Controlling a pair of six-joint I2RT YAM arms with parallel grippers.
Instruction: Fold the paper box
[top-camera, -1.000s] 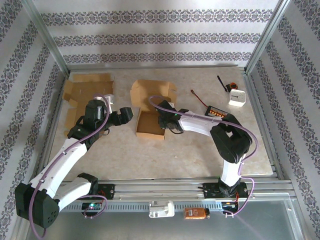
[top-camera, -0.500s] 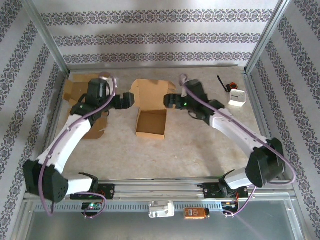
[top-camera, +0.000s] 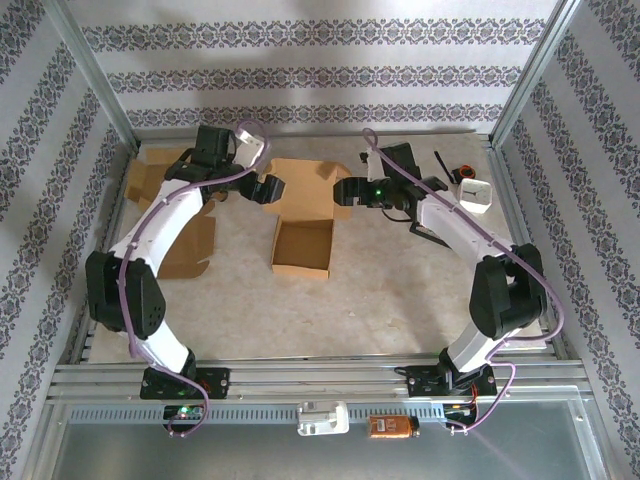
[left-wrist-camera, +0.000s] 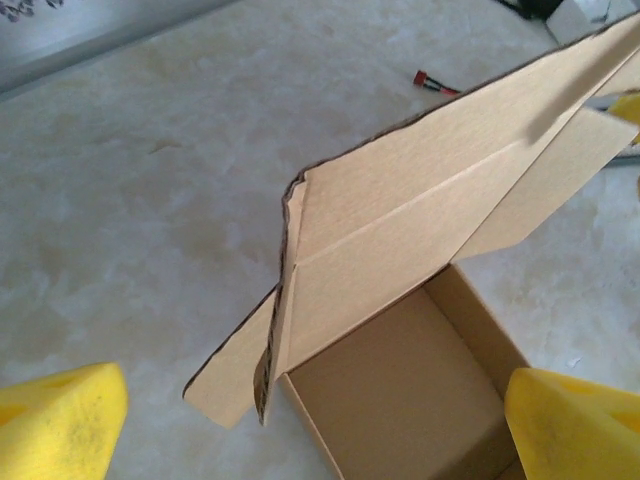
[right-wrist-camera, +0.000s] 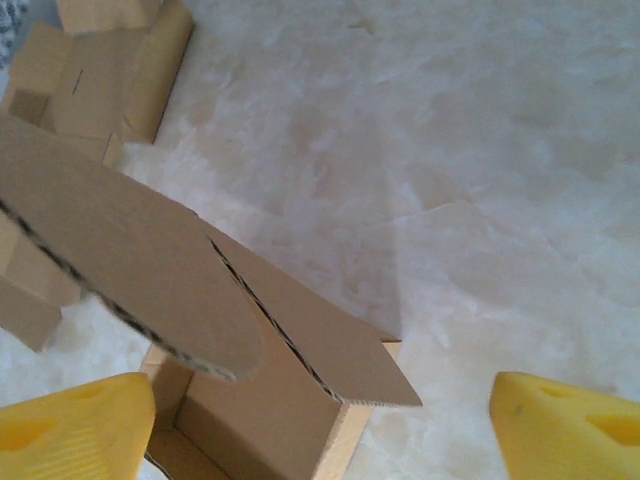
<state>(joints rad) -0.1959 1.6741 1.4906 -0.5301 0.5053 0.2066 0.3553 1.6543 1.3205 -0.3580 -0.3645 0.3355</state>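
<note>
The paper box (top-camera: 303, 249) sits open at mid-table, its lid (top-camera: 306, 184) standing up at the far side with side flaps sticking out. My left gripper (top-camera: 268, 190) hovers open at the lid's left end, and my right gripper (top-camera: 346, 193) hovers open at its right end. In the left wrist view the lid (left-wrist-camera: 440, 190) rises over the box's hollow (left-wrist-camera: 400, 400), and the yellow fingertips (left-wrist-camera: 60, 425) stand wide apart, gripper (left-wrist-camera: 320, 440) holding nothing. In the right wrist view a rounded lid flap (right-wrist-camera: 130, 270) hangs over the box; that gripper (right-wrist-camera: 320, 430) is empty too.
A second, flat unfolded cardboard blank (top-camera: 170, 205) lies at the far left, also seen as the blank (right-wrist-camera: 100, 60). A white open-topped container, a battery pack and loose cables (top-camera: 445, 165) lie at the right. Metal frame rails (top-camera: 300, 130) border the table.
Both arms swung from the box's sides up to the far ends of the raised lid. The right gripper left the box's right wall and opened wide.
</note>
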